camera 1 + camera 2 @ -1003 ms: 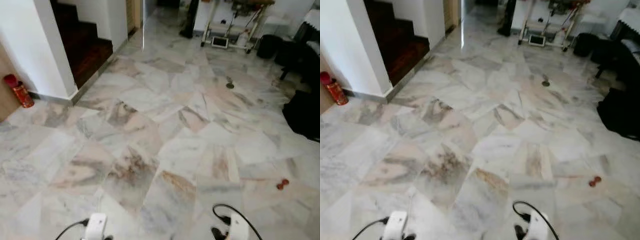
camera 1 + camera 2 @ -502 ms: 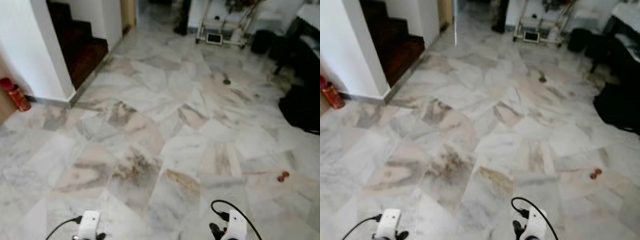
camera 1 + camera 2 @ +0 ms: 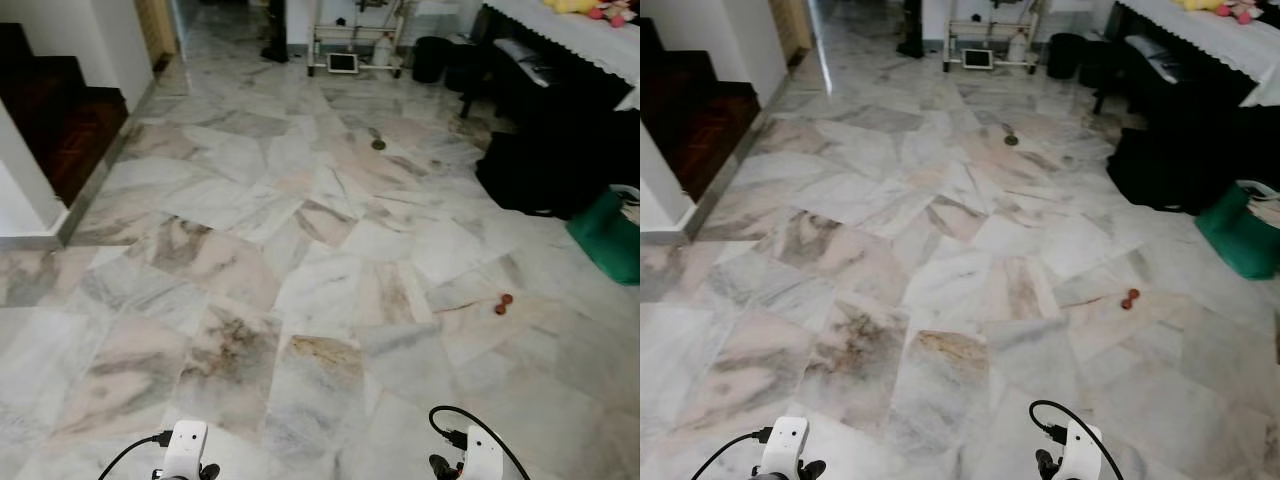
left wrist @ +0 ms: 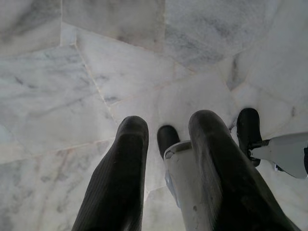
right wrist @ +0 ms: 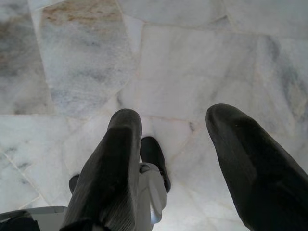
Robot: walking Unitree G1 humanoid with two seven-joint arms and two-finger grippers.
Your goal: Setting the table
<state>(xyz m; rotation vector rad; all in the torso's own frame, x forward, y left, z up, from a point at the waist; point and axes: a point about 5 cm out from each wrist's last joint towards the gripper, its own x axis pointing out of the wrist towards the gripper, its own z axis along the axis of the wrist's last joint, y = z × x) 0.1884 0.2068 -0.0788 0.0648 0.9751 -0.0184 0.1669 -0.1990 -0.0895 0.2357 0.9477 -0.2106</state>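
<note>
No tableware is in view. Both arms hang idle at the bottom of the eye views, the left wrist (image 3: 185, 447) and the right wrist (image 3: 478, 457) over marble floor. In the left wrist view my left gripper (image 4: 168, 122) points down at the tiles, open, with nothing between its fingers (image 4: 132, 144). My right gripper (image 5: 175, 118) is likewise open and empty above the floor. At the far right stands dark furniture under a white cloth (image 3: 570, 25).
A dark staircase (image 3: 50, 110) and white wall corner (image 3: 15, 190) are on the left. A black bag (image 3: 540, 165) and a green bag (image 3: 610, 235) lie at the right. A small red object (image 3: 503, 303) sits on the floor; a white cart (image 3: 345, 45) stands far ahead.
The camera has swung to the right: the staircase slid left, the red canister left the picture, and the cloth-covered furniture and green bag came in. Both arms still hang.
</note>
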